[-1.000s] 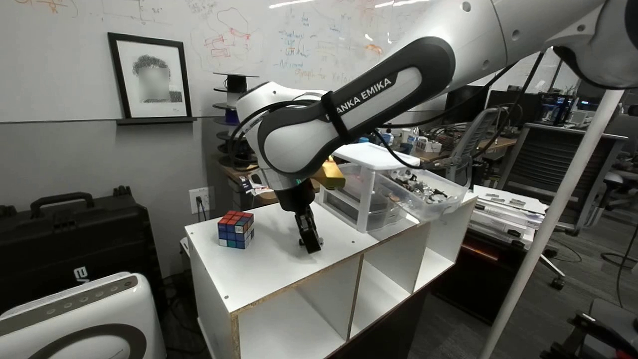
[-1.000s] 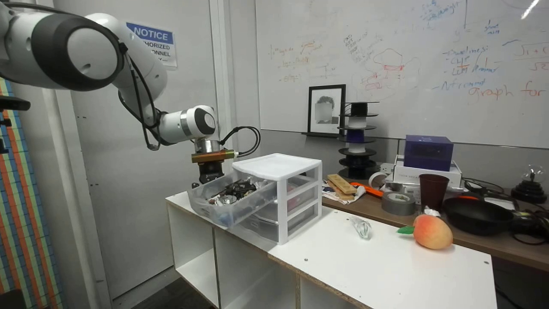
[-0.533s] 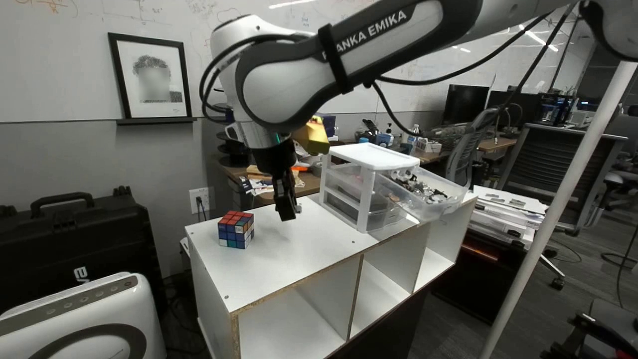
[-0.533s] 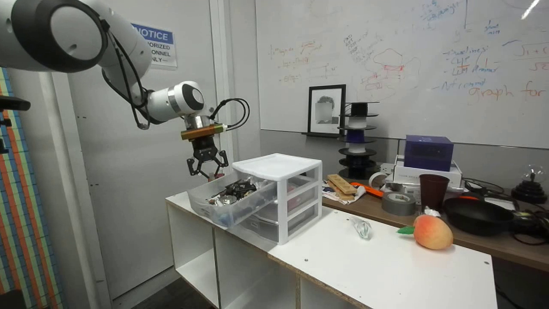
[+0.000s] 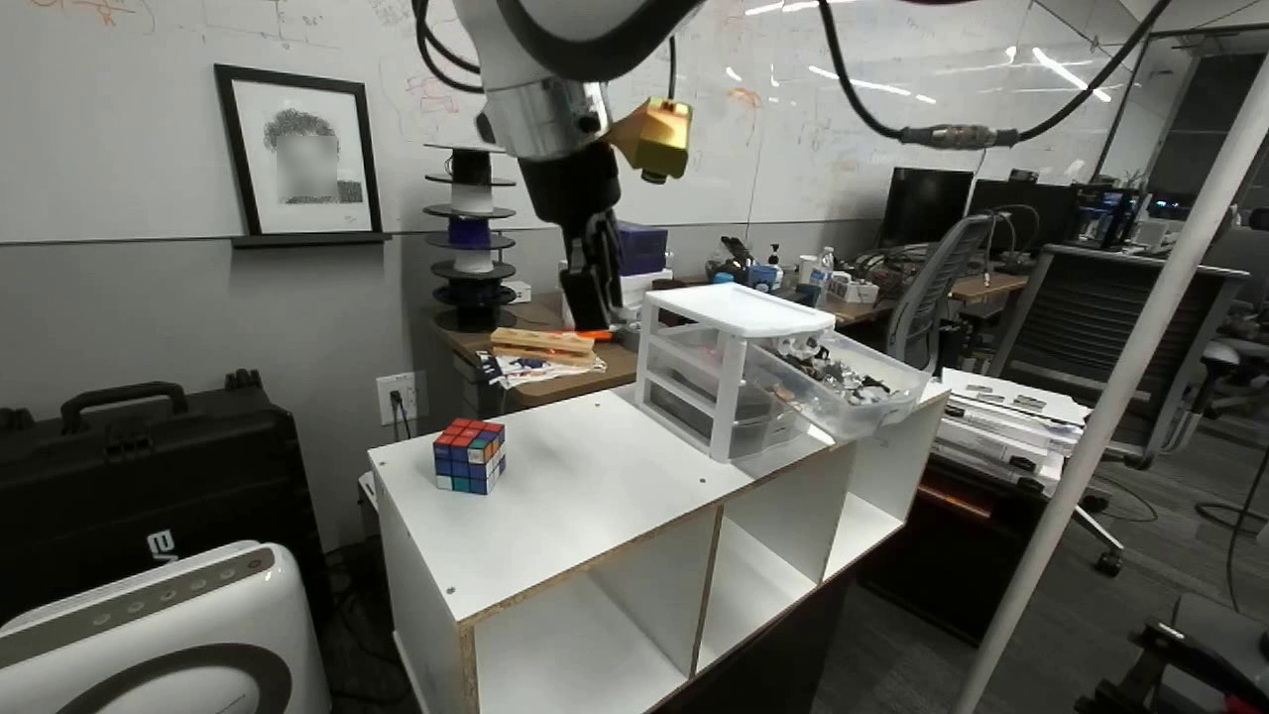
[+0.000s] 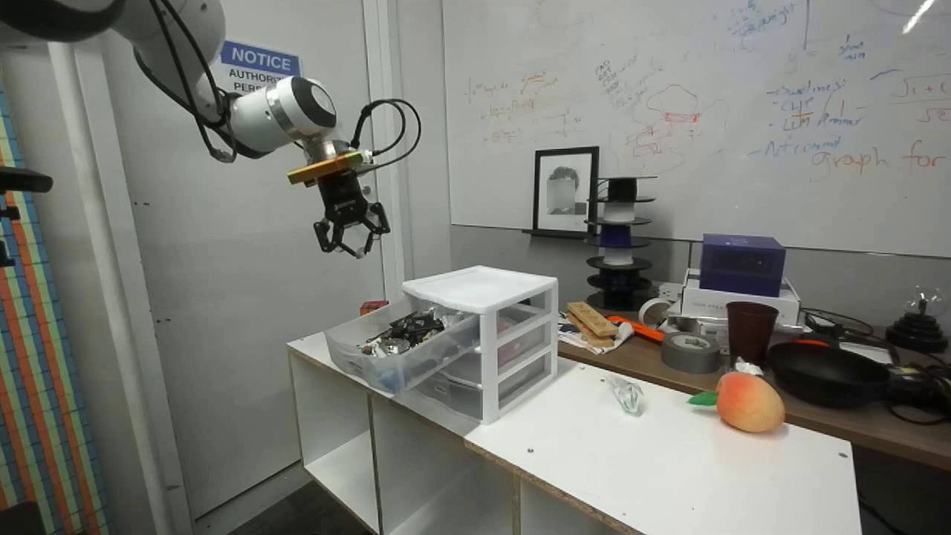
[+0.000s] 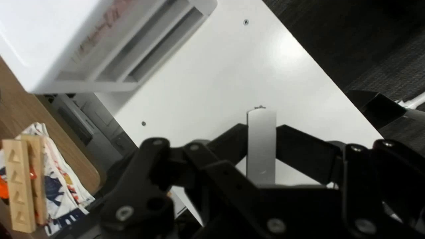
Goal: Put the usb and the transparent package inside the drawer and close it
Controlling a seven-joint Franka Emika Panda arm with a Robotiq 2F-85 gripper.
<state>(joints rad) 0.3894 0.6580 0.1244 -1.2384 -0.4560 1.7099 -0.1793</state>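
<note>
A slim grey usb [image 7: 261, 166] is pinched between the fingertips of my gripper [image 7: 261, 142] in the wrist view, its long side pointing away from the palm. In both exterior views the gripper [image 6: 359, 253] hangs in the air above the white cabinet, beside and higher than the small drawer unit. The unit's top drawer [image 6: 438, 371] is pulled out and full of small metal and dark parts. Its lower drawers are in. The transparent package [image 6: 628, 395], a crumpled clear piece, lies on the cabinet top on the unit's far side from my gripper; only that exterior view shows it.
On the cabinet top [image 5: 575, 506] stand a Rubik's cube [image 5: 469, 456] near one end and a peach [image 6: 750, 401] near the other. The unit's white top [image 5: 739, 309] rises between. A wooden desk with wooden blocks [image 5: 543, 345], tape and a pan runs behind.
From down at the cabinet top, my gripper has risen well clear of it with the usb between its fingers. The drawer unit, package and cube have stayed in place.
</note>
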